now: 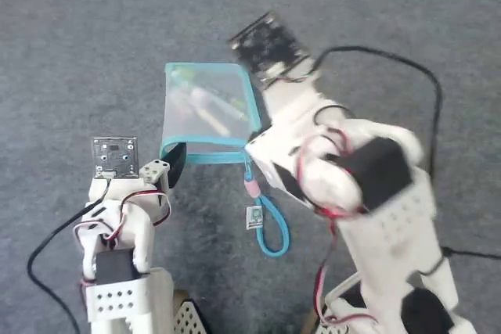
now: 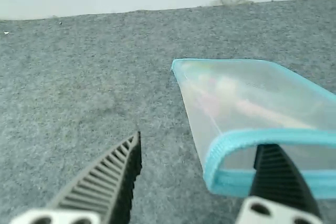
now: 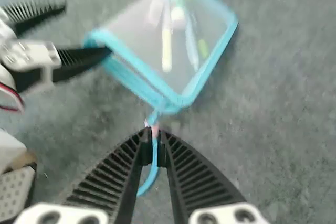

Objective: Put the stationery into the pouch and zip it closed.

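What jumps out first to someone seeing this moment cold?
The translucent, blue-trimmed pouch lies mid-table on the grey mat, with the stationery inside it. The right end effector is shut well above the pink zip pull at the pouch's near corner, and a blue loop strap trails toward the arms' bases. The left end effector stands open at the pouch's other near corner.
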`<action>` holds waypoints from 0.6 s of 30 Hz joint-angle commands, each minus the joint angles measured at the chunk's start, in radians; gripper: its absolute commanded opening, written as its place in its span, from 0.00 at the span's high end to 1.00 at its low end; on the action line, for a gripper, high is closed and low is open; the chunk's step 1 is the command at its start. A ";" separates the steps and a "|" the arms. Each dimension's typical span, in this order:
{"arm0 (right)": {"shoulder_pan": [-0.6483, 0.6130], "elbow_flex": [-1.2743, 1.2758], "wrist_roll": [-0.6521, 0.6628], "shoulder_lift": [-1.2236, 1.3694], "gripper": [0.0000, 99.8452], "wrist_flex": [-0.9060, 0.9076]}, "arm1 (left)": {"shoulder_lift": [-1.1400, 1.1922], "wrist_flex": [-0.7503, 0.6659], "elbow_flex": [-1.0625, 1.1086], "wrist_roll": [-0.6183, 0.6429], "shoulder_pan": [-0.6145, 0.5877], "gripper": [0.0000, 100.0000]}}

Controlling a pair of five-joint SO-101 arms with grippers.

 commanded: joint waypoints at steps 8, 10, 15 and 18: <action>-0.007 0.446 0.051 -0.002 0.88 -0.484 | 0.002 -0.020 -0.050 0.014 0.009 0.68; -0.008 0.519 0.048 -0.007 0.84 -0.572 | 0.002 -0.020 -0.050 0.014 0.009 0.68; -0.108 0.609 0.068 -0.007 0.81 -0.622 | 0.002 -0.020 -0.050 0.014 0.009 0.68; -0.168 0.618 0.141 -0.007 0.81 -0.634 | 0.002 -0.020 -0.050 0.012 0.009 0.68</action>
